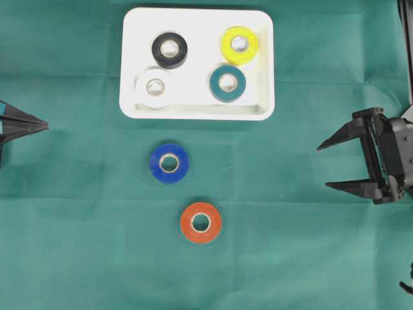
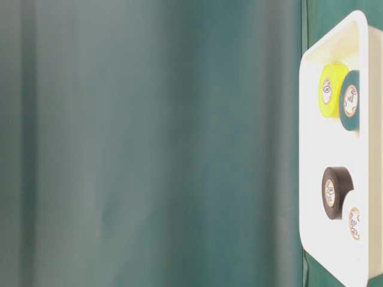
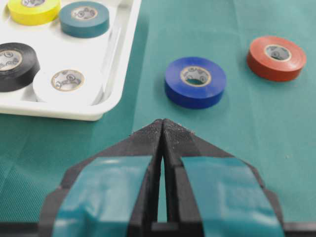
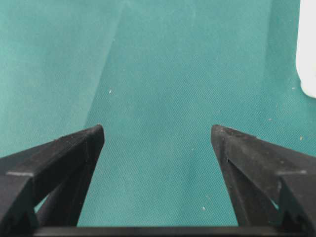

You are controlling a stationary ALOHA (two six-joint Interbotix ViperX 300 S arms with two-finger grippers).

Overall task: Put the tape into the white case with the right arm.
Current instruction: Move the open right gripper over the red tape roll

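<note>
The white case (image 1: 197, 20) lies at the back middle of the green cloth and holds black (image 1: 170, 49), yellow (image 1: 239, 44), teal (image 1: 228, 83) and white (image 1: 155, 88) tape rolls. A blue roll (image 1: 169, 163) and an orange roll (image 1: 200, 222) lie flat on the cloth in front of it. My all-black right gripper (image 1: 322, 166) is open and empty at the right edge, far from both rolls; its wrist view (image 4: 158, 129) shows only cloth between the fingers. My left gripper (image 1: 45, 124), with teal marks, is shut and empty at the left edge (image 3: 162, 121).
In the left wrist view the blue roll (image 3: 195, 82) lies just ahead of the shut tips, the orange roll (image 3: 276, 57) further right, and the case rim (image 3: 94, 113) at left. The table-level view shows the case (image 2: 311, 149) at the right.
</note>
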